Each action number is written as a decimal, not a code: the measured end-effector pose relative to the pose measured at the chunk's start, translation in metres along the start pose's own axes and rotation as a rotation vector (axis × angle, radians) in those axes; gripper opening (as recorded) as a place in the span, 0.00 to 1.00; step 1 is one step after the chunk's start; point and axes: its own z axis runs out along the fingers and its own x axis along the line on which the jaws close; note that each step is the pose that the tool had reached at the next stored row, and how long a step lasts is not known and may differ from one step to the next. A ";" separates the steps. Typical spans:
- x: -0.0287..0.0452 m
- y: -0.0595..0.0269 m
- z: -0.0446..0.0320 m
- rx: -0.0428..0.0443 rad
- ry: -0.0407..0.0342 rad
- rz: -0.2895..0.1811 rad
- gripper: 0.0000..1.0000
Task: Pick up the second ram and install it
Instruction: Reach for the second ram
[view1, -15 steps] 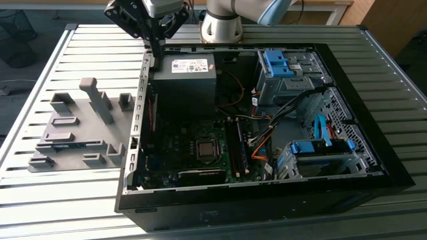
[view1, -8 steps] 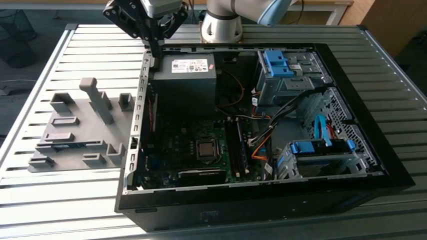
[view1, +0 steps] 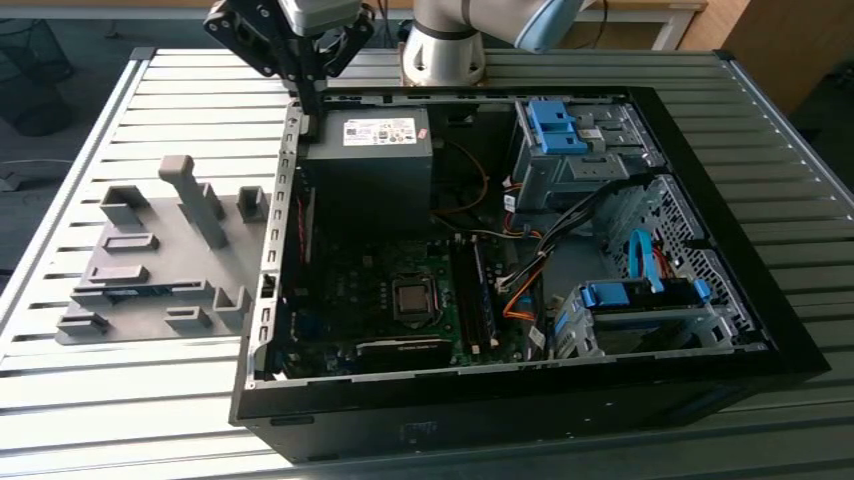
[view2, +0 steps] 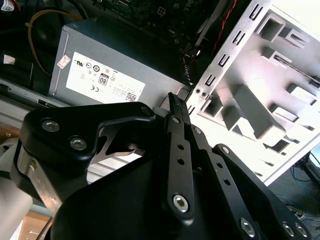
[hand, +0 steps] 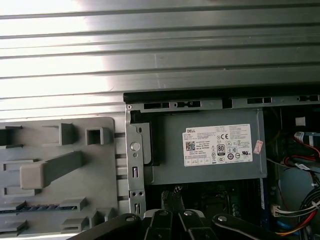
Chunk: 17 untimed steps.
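Pincer (view2: 172, 100) clenched on nothing, hangs over the case wall (view1: 283, 200) by the power supply (view1: 367, 165), well apart from the second ram (view1: 140, 292), slotted in the holder (view1: 174, 240) on the table (view1: 134, 400), presumably for easy grasping.

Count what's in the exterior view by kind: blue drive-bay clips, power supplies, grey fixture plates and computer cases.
Blue drive-bay clips: 2
Power supply: 1
Grey fixture plate: 1
Computer case: 1
Total: 5
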 end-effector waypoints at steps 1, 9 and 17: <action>0.0002 0.0000 0.0000 0.0001 0.0000 0.000 0.11; 0.0019 -0.0002 0.0000 0.0001 0.0000 0.000 0.11; 0.0037 -0.0003 0.0000 0.0001 0.0000 0.000 0.11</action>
